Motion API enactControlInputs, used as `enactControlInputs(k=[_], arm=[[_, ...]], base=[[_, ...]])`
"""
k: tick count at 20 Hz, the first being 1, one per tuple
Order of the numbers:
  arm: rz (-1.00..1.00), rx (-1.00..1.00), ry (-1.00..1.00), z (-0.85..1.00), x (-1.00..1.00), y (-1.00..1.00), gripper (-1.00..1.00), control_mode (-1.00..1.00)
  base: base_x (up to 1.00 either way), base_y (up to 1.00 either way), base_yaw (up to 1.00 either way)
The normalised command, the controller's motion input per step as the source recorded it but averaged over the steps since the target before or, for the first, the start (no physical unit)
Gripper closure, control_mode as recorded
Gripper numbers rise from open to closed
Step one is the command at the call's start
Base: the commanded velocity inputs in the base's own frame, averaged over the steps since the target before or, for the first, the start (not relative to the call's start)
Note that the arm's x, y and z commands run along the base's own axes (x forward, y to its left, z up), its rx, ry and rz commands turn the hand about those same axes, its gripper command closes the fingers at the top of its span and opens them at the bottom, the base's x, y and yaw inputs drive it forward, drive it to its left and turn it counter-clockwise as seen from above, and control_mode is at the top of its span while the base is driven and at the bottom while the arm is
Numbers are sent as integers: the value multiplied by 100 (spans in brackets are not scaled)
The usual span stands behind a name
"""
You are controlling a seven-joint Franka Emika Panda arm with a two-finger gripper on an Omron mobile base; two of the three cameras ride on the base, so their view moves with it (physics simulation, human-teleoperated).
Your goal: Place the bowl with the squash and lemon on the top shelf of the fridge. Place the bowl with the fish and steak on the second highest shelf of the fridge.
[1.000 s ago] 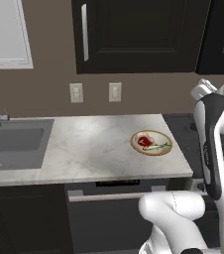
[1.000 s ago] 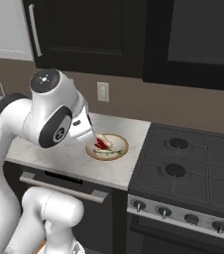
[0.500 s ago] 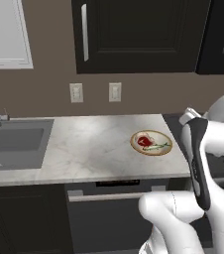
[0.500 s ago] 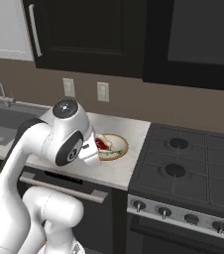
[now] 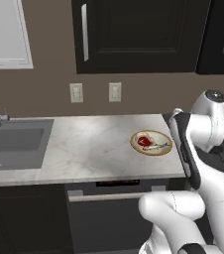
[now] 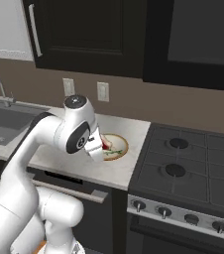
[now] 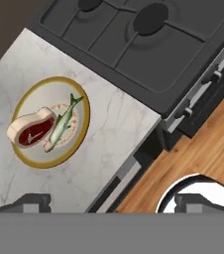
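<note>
The bowl with the fish and steak [image 5: 135, 146] [image 6: 124, 149] [image 7: 59, 89] is a shallow cream dish with a tan rim. It rests on the marble counter [image 5: 89, 144] near the counter's stove end. A red steak [image 7: 30, 130] and a slim greenish fish [image 7: 62, 125] lie side by side in it. My gripper [image 7: 114, 203] hovers above the counter's front edge, open and empty, with the dish ahead and to the left in the hand view. The fridge and the bowl with the squash and lemon are out of view.
A black gas stove [image 6: 188, 163] [image 7: 148, 39] adjoins the counter on the right. At the counter's left end are a sink [image 5: 12, 141] and faucet. Dark upper cabinets [image 5: 134, 34] hang above. Below the counter's edge sits a dishwasher front [image 5: 114, 198], over wood floor [image 7: 193, 149].
My arm has folded down and forward from a higher pose, bringing the hand lower over the counter's front edge. The dish has not moved and the jaws stay open.
</note>
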Motion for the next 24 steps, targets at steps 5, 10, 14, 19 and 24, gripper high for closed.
enactControlInputs(k=[5, 10, 14, 19, 24], arm=[[7, 5, 5, -48, 0, 0, -100, -100], [6, 12, 0, -45, 0, 0, -100, -100], [5, 6, 0, -43, 2, 0, -100, -100], [3, 0, 0, -22, 16, 0, -100, -100], [1, 0, 0, -9, 34, 0, -100, -100]], base=[[0, 0, 0], [0, 0, 0], [0, 0, 0], [0, 0, 0], [0, 0, 0]])
